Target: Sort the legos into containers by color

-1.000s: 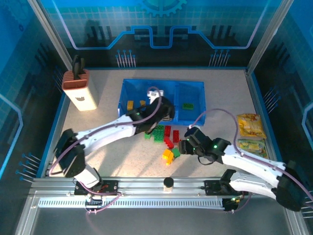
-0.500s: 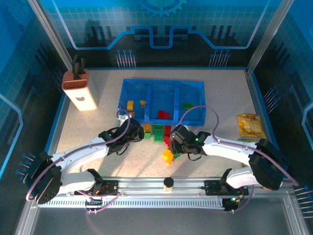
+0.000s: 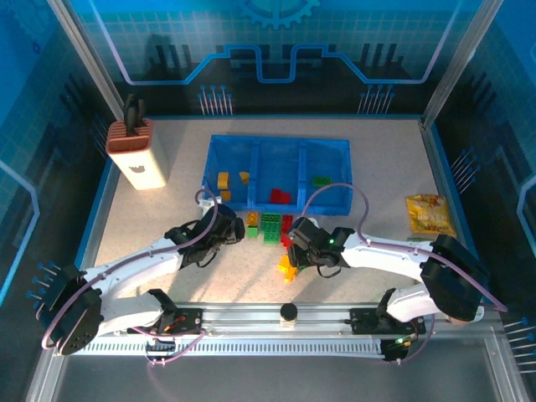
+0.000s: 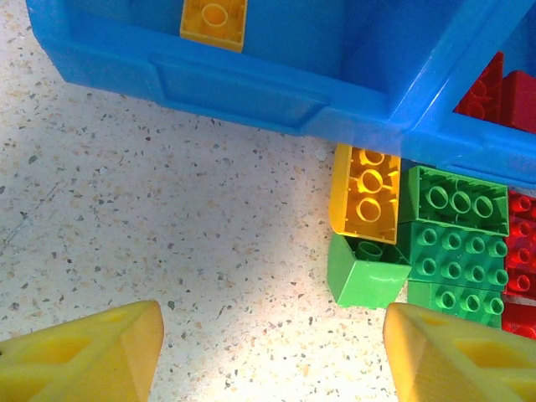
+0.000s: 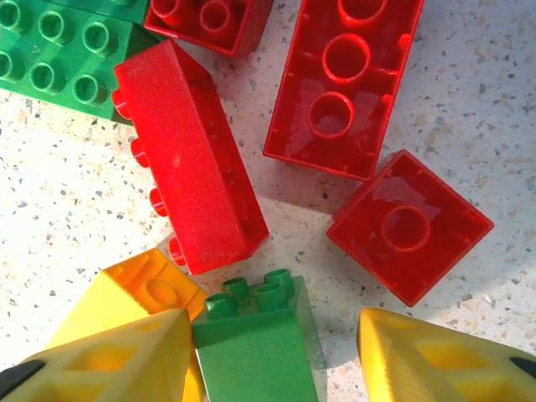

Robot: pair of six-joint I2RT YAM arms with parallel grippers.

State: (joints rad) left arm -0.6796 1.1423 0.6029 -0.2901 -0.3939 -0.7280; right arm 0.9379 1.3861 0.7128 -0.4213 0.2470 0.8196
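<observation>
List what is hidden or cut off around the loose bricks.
- Right wrist view: green brick between yellow fingers, cut by the bottom edge; contact unclear.
- Left wrist view: red bricks cut by the right edge.
- Top view: right gripper covers part of the brick pile.

The legos point(image 3: 271, 228) are red, green and yellow-orange. The bin point(image 3: 276, 142) is translucent blue. The desk point(image 3: 167, 218) is pale beige with dark speckles. The snack packet point(image 3: 430, 215) is yellow. The box point(image 3: 138, 163) is white and brown, its handle point(image 3: 132, 109) black.
</observation>
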